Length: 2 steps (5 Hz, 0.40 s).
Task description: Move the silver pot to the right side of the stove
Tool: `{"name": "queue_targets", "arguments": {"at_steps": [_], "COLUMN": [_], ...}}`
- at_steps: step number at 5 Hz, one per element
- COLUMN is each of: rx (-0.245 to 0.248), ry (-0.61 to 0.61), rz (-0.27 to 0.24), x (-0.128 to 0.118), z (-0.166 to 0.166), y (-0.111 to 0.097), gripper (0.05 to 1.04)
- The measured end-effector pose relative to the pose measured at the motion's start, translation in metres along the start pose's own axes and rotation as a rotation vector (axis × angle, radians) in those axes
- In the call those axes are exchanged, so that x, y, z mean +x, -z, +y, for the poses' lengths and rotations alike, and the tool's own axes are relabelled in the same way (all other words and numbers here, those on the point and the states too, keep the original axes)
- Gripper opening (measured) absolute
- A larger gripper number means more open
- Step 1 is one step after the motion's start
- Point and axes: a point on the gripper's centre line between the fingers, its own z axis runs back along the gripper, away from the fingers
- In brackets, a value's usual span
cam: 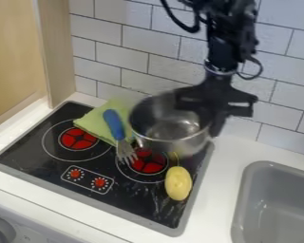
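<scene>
So the gripper (212, 124) has the pot (172, 130) pinched by its right-hand rim, and the pot's at the back right of the stove (29, 148), near the wall. Blue-handled fork (119, 134) lies partly over a green cloth (93, 124), and some yellow oval thing (178, 183) sits toward the stove's right edge.

The round silver metal pot (161, 135) is blurred — part of its rim hidden behind the blurred black two-finger gripper (214, 122); the right edge crops the rectangular grey sink (242, 199).
</scene>
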Motion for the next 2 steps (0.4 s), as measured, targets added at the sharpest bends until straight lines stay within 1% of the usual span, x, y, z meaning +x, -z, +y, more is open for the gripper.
{"name": "queue_targets", "arguments": {"at_steps": [1,2], "rx": [0.016,0.005], "ry": [0.038,0.051], "rz": [0.013,0.017], "x": [-0.003,0.000], "z": [-0.011,-0.024], "y": [0.015,0.022], "gripper": [0.051,0.051]}}
